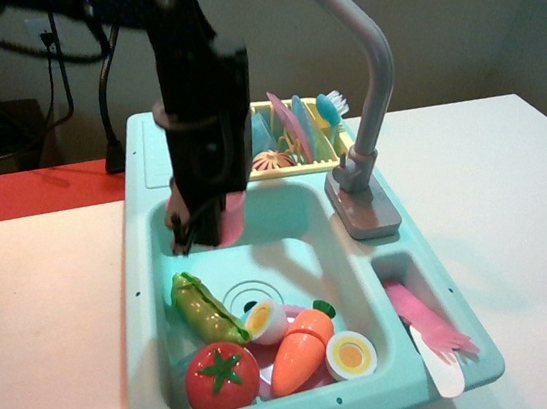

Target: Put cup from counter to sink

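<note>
The black gripper (200,227) is shut on the translucent pink cup (228,217) and holds it over the far left part of the light-teal sink (300,230), above the basin floor. Most of the cup is hidden behind the fingers; only its pink right side and part of its left edge show. The counter ledge (151,153) at the back left of the sink unit is bare, and the arm stands in front of its right part.
In the basin lie a green pea pod (205,306), a tomato (222,378), a carrot (301,345) and two egg halves (351,354). The grey faucet (368,96) rises at the back right. A yellow dish rack (292,136) stands behind. A side tray holds pink cutlery (428,331).
</note>
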Controlling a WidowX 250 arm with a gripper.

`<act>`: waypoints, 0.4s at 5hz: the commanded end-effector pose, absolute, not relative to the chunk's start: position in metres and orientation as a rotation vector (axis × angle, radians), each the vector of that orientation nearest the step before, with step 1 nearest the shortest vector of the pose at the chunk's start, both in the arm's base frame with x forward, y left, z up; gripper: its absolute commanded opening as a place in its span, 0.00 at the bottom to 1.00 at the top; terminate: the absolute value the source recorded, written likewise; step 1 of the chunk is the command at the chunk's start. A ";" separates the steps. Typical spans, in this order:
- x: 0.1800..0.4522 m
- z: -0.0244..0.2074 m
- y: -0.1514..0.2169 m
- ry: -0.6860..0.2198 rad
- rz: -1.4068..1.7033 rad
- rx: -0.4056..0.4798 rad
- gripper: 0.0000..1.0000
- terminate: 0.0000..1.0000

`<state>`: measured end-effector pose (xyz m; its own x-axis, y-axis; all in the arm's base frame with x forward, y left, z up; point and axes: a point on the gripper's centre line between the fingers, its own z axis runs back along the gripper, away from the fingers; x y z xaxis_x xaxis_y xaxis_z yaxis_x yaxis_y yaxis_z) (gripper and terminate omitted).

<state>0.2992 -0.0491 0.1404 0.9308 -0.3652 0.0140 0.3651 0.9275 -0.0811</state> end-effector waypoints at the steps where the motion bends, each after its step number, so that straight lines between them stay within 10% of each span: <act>1: 0.303 0.118 -0.047 -0.006 -0.339 -0.035 0.00 0.00; 2: 0.305 0.101 -0.050 0.014 -0.328 -0.026 0.00 0.00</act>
<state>0.2992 -0.0483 0.0923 0.9479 -0.3127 -0.0603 0.3115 0.9498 -0.0292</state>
